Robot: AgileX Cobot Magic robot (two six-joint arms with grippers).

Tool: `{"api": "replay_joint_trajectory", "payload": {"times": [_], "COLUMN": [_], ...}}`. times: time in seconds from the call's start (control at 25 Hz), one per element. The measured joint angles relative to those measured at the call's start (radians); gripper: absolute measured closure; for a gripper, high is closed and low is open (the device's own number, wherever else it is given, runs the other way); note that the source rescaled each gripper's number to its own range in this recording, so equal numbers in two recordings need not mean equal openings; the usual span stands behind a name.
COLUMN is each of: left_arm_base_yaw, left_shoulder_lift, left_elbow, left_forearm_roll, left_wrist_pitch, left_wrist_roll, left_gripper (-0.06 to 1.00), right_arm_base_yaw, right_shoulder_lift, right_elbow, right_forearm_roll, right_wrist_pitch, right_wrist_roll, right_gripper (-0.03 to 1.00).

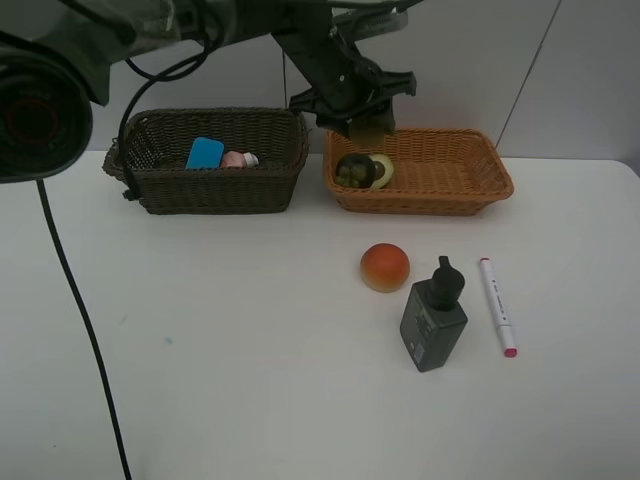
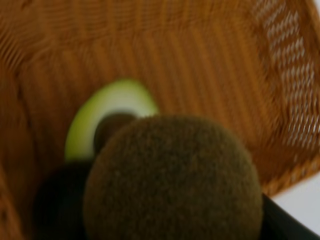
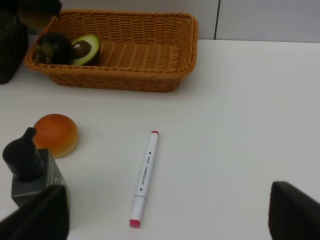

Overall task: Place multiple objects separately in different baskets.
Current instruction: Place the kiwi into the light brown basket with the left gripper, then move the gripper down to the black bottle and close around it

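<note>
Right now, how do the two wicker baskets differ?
Depth: the dark brown basket has taller walls than the shallower orange-tan basket. Contents: the dark brown basket holds a blue eraser and a pink bottle; the orange-tan basket holds an avocado half and a dark mangosteen. Overhead: the left gripper holds a brown kiwi above the orange-tan basket, not the dark brown basket. Both are rectangular wicker.

**White desk against a pale panelled wall**

A plain white desk (image 1: 250, 400) fills the high view from 3 o'clock round through 6 to 9 o'clock, its top matte and smooth. At 12 o'clock its far edge meets a pale grey-white wall (image 1: 590, 80) made of flat panels. A thin dark seam (image 1: 528, 75) between two panels slants down at 1 o'clock toward the desk's back edge. The light is soft and even, with only faint, short shadows on the desk.
</note>
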Motion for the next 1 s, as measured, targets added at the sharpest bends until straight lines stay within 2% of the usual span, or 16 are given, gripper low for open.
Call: {"api": "replay_joint_trajectory", "payload": {"times": [0.2,0.32,0.36,0.4,0.48,0.52,0.64,0.8,0.88,1.0], "left_arm_base_yaw": [0.001,-0.001,-0.001,-0.001,-0.001,-0.001,-0.001,-0.001,-0.001,0.008], "left_shoulder_lift": [0.124,0.156,0.161,0.164,0.164,0.164,0.164,0.153,0.122,0.055], "left_elbow": [-0.110,-0.117,-0.117,-0.117,-0.118,-0.120,-0.120,-0.131,-0.131,-0.132], "left_forearm_roll": [-0.055,-0.059,-0.059,-0.059,-0.059,-0.059,-0.059,-0.062,-0.062,-0.062], "left_wrist_pitch": [-0.166,-0.247,-0.267,-0.283,-0.299,-0.303,-0.306,-0.242,-0.169,0.007], "left_wrist_roll": [0.038,0.112,0.130,0.143,0.154,0.157,0.159,0.155,0.154,0.151], "left_gripper": [0.52,0.50,0.41,0.28,0.10,0.06,0.02,0.02,0.02,0.02], "right_arm_base_yaw": [0.000,0.000,0.000,0.000,0.000,0.000,0.000,0.000,0.000,0.000], "right_shoulder_lift": [0.000,0.000,0.000,0.000,0.000,0.000,0.000,0.000,0.000,0.000], "right_elbow": [0.000,0.000,0.000,0.000,0.000,0.000,0.000,0.000,0.000,0.000], "right_forearm_roll": [0.000,0.000,0.000,0.000,0.000,0.000,0.000,0.000,0.000,0.000], "right_wrist_pitch": [0.000,0.000,0.000,0.000,0.000,0.000,0.000,0.000,0.000,0.000], "right_wrist_roll": [0.000,0.000,0.000,0.000,0.000,0.000,0.000,0.000,0.000,0.000], "right_gripper": [-0.03,-0.03,-0.03,-0.03,-0.03,-0.03,-0.03,-0.03,-0.03,-0.03]}}
